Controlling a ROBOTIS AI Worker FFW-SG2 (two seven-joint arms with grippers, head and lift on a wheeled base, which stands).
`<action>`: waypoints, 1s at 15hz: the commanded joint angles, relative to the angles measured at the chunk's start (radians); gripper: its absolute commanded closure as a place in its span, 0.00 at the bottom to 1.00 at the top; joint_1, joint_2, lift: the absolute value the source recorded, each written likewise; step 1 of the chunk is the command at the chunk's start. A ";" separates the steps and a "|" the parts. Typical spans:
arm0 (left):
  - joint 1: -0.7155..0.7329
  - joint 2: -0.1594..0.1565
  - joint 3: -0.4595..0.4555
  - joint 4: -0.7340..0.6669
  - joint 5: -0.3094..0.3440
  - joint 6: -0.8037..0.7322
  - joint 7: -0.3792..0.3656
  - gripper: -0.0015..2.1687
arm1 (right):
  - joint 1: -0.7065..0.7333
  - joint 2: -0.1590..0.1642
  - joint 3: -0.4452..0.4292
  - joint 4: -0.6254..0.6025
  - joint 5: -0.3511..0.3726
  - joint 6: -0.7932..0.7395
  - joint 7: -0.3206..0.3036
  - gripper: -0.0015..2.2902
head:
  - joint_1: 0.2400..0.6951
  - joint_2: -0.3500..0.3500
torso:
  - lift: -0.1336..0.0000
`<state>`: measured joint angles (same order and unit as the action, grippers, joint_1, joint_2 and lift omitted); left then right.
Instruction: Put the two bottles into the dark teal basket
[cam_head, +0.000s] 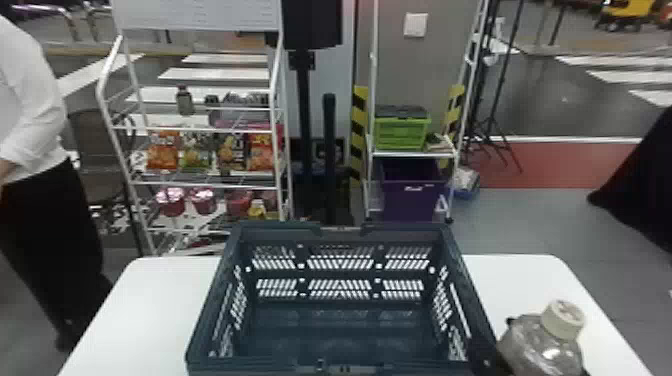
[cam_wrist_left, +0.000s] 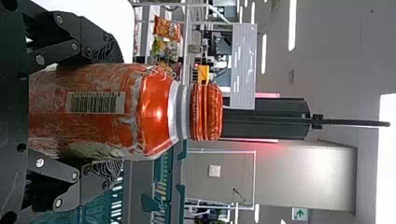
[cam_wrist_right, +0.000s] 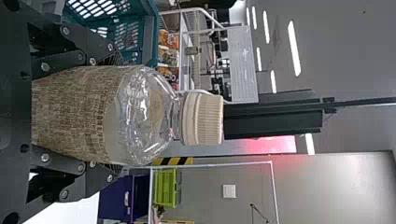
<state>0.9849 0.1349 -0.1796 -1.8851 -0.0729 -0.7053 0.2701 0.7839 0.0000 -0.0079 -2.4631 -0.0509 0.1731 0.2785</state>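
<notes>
Basket (cam_head: 280, 226) sits ctr. on the table (cam_head: 140, 310), w/ tabletop to L & R; one bottle (cam_head: 542, 350) is in the right gripper (cam_head: 485, 356), just R of the basket, & the other bottle (cam_wrist_left: 88, 112) is btwn the fingers of the left gripper (cam_wrist_left: 116, 112). In bkgd. L, behind the table, a rack (cam_head: 110, 75) has a small bottle (cam_head: 185, 101) on an upper shelf, snack bags (cam_head: 162, 152) below & cups (cam_head: 170, 200) under those. Bkgd. R, a second rack (cam_head: 373, 65) holds a crate (cam_head: 400, 134) above a bin (cam_head: 412, 206), w/ a tripod (cam_head: 492, 115) farther R & a post (cam_head: 302, 100) btwn racks.
</notes>
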 joint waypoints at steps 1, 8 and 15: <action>-0.002 0.014 -0.003 0.000 0.012 -0.007 0.000 0.99 | -0.100 0.001 0.049 -0.034 0.040 0.173 -0.035 0.89 | 0.57 0.50 | 1.00; -0.011 0.020 -0.004 0.043 0.038 -0.072 -0.009 0.99 | -0.468 -0.006 0.233 0.024 0.079 0.685 -0.245 0.89 | 0.57 0.50 | 1.00; -0.043 0.017 -0.003 0.098 0.082 -0.124 -0.018 0.99 | -0.784 0.001 0.370 0.268 0.068 0.949 -0.331 0.89 | 0.57 0.50 | 1.00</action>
<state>0.9480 0.1523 -0.1839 -1.7988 0.0010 -0.8194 0.2513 0.0555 -0.0019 0.3438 -2.2453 0.0212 1.0744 -0.0489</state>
